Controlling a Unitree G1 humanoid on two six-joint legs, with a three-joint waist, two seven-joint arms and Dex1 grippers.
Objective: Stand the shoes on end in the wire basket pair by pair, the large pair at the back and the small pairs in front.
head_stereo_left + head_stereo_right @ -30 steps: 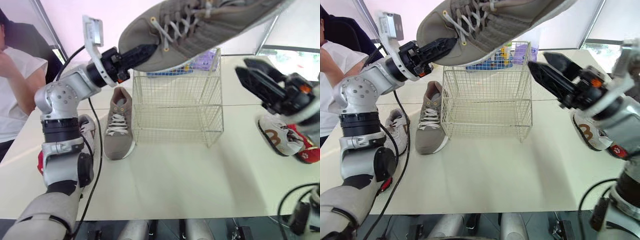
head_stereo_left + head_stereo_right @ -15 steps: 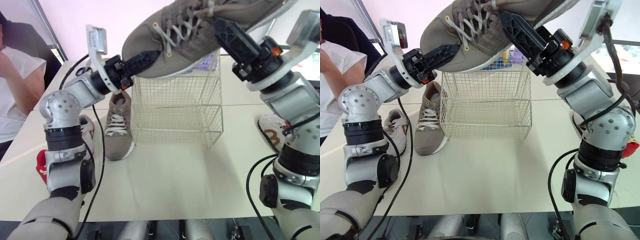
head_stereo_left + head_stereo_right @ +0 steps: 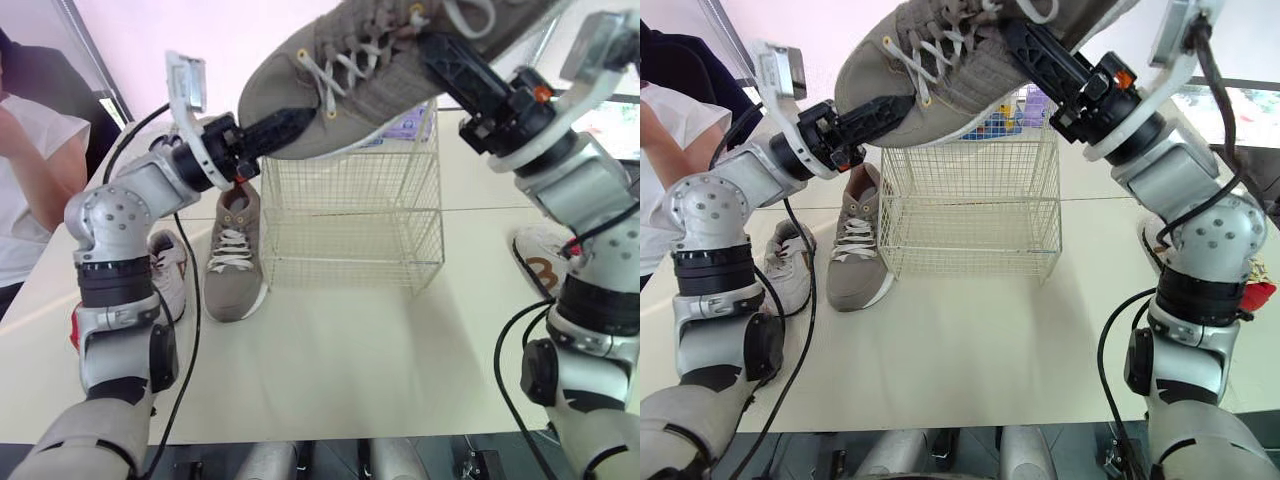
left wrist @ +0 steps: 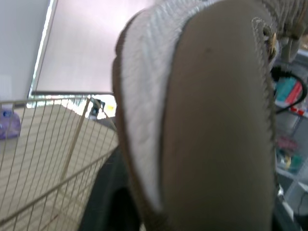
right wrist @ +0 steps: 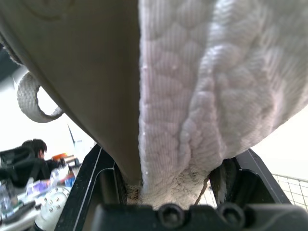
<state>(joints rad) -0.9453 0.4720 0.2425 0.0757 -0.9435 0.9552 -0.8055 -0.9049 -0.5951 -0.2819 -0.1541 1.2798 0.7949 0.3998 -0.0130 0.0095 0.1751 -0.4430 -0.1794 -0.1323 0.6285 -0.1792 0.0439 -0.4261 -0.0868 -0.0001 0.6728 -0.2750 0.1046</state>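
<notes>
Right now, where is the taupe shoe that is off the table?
In the head views, the taupe shoe hangs above the wire basket, left gripper clamped on its toe, right gripper on its middle.

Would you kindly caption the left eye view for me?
The left claw and right claw hold a taupe shoe above the wire basket.
</notes>
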